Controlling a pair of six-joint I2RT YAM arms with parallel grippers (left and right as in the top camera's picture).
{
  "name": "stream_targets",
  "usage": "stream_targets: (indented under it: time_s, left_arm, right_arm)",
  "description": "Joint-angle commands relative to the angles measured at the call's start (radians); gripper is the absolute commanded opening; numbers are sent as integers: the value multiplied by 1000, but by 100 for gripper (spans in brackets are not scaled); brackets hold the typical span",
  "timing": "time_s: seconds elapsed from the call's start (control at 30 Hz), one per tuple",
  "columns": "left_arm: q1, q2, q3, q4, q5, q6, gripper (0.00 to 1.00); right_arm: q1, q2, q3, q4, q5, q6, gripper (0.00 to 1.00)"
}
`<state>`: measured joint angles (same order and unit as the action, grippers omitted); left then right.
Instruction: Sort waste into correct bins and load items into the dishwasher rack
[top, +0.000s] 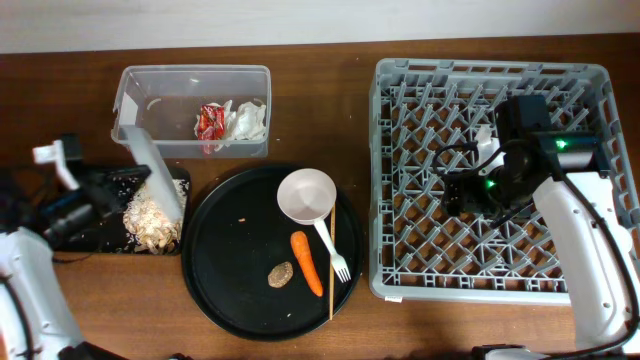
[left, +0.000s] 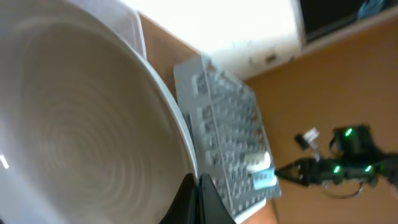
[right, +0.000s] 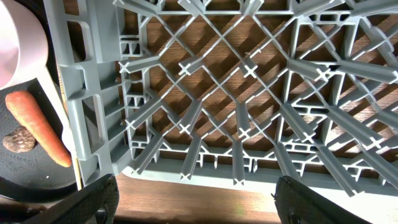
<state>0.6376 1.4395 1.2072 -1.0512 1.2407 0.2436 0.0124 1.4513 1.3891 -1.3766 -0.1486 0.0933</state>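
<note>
The white plate (top: 152, 168) is gripped at its rim by the left gripper (left: 194, 198), whose jaws are closed on it. It is held steeply tilted over the shallow black tray (top: 182, 184) near the left edge of the table (top: 130, 310). A heap of pale rice scraps (top: 150, 222) is seen in that tray, under the plate's lower edge.

Just behind it, toward the far left corner, the clear tub (top: 130, 85) is placed. The red-and-silver wrapper (top: 210, 122) and the white tissue (top: 248, 120) are held in it, side by side.

The round black tray (top: 240, 300) is set at the middle of the near edge. On it are found the small bowl (top: 307, 195), the carrot (top: 307, 263), the brown lump (top: 280, 274) just left of the carrot, the white fork (top: 338, 255), and the chopstick (top: 332, 290) lying beside the fork.

The right half of the table is taken up by the dishwasher rack (top: 400, 260). The right gripper (right: 194, 186) is held above the rack's grid with its fingers spread wide, and nothing is gripped between them.
</note>
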Motion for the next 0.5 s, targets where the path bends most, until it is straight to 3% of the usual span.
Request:
stream_targets:
  time_s: [0.0, 0.1, 0.2, 0.47]
  left_arm:
    - [-196, -51, 21, -20, -209, 19, 0]
    - [-515, -53, 20, -86, -581, -13, 0]
    - [-719, -52, 11, -87, -793, -97, 1]
    - [-966, -48, -243, 72, -856, -233, 1]
  right_arm:
    - [8, -3, 1, 0, 2, -11, 84]
    - [8, -3, 1, 0, 2, -11, 84]
    - [8, -3, 1, 0, 2, -11, 84]
    - [8, -3, 1, 0, 2, -11, 84]
